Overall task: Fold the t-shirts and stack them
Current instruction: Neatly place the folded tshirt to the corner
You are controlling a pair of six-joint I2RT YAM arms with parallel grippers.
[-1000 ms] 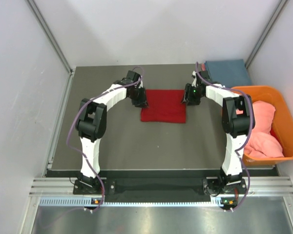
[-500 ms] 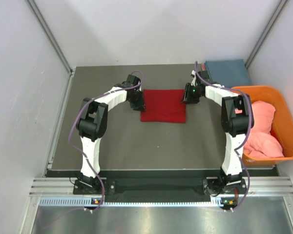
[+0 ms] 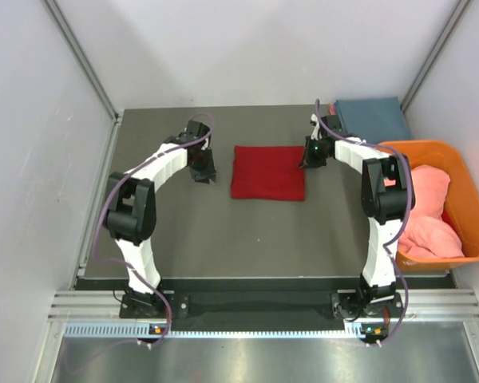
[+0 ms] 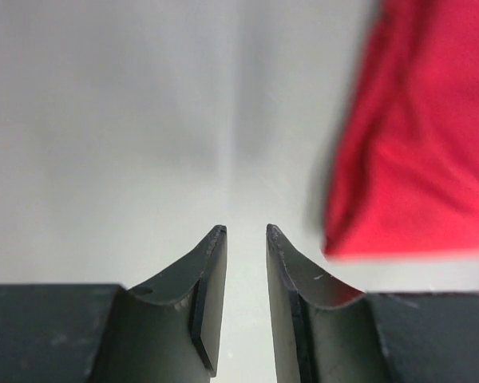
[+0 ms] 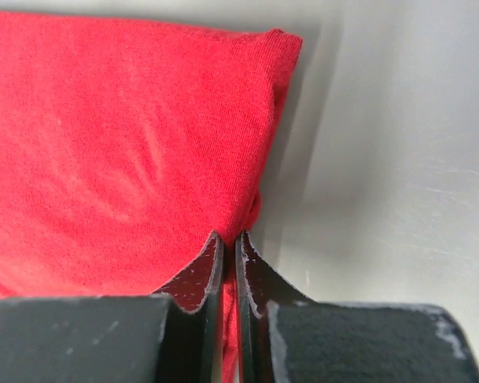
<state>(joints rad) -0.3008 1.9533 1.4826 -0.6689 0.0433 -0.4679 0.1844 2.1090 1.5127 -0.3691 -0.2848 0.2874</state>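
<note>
The folded red shirt (image 3: 267, 171) lay flat on the bench (image 3: 223, 239); the right fingers (image 5: 201, 278) were clenched on its right edge, while the left fingers (image 4: 210, 275) stood slightly parted and empty, near its left edge

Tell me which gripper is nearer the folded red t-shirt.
Right. The right gripper is pinched shut on the right edge of the red t-shirt; the left gripper hangs apart, off its left edge.
</note>
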